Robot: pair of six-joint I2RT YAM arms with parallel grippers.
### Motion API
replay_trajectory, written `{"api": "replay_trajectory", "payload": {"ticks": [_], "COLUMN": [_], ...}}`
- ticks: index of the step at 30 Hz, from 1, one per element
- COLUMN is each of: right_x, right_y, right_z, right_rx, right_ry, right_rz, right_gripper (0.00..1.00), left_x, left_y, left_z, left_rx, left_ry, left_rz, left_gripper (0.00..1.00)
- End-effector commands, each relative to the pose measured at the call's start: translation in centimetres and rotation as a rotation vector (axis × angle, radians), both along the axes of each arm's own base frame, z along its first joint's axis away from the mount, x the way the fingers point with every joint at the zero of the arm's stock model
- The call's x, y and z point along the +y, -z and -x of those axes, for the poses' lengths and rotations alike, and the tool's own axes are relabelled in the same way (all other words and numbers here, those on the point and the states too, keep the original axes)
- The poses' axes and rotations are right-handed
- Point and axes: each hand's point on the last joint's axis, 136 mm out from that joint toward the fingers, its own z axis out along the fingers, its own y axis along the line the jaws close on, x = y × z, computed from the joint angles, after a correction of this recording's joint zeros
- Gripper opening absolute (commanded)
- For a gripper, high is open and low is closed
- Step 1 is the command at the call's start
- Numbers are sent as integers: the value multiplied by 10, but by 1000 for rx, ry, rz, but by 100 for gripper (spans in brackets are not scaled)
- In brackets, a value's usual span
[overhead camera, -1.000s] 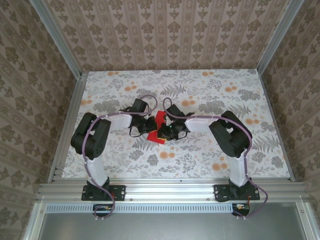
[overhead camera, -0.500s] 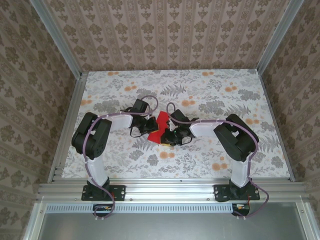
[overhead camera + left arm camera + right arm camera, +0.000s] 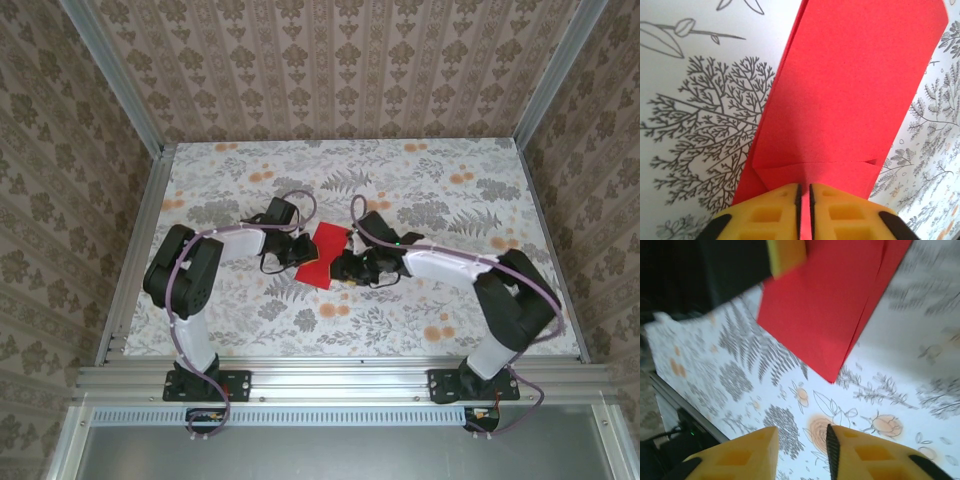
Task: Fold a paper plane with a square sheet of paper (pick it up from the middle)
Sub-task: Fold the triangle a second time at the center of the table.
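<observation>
The square sheet of paper [image 3: 323,252] is bright red and folded into a long layered strip [image 3: 850,85], lying low over the flowered table between the two arms. My left gripper [image 3: 301,251] rests on its left side; its yellow fingers [image 3: 770,210] are on top of the red paper with only a thin slit between them [image 3: 804,189]. My right gripper [image 3: 347,268] is just right of the paper and stands open [image 3: 802,434] with nothing between its fingers. One pointed corner of the sheet [image 3: 825,310] lies ahead of it, apart from the fingertips.
The floral tablecloth [image 3: 450,190] stretches all round the paper. Wallpapered walls and aluminium rails [image 3: 135,250] close in the table on three sides. The left arm's dark body and a yellow finger [image 3: 785,252] show beyond the paper in the right wrist view.
My right gripper has let go of the paper and drawn back to the right as its arm stretched out. The paper has dropped flatter. The left arm has stayed put.
</observation>
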Motion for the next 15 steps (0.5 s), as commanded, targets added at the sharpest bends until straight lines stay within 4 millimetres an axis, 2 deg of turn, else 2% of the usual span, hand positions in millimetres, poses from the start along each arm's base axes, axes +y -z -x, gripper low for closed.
{"api": "replay_trajectory", "payload": {"ticks": [1, 4, 7, 15], "right_x": [-30, -30, -20, 5], "right_y": [10, 13, 14, 30], "right_z": [-21, -38, -51, -66], "right_rx": [-45, -59, -71, -37], "right_ry": [140, 174, 159, 52], "right_rz": [59, 30, 9, 28], "right_gripper": [39, 43, 44, 41], "left_x": [-6, -4, 2, 7], "left_y": [-47, -68, -75, -53], "left_z": [-15, -19, -16, 0], "left_rx": [-109, -169, -190, -109], "left_ry": [8, 5, -6, -26], "left_rz": [47, 56, 47, 58], "left_gripper": [22, 32, 41, 43]}}
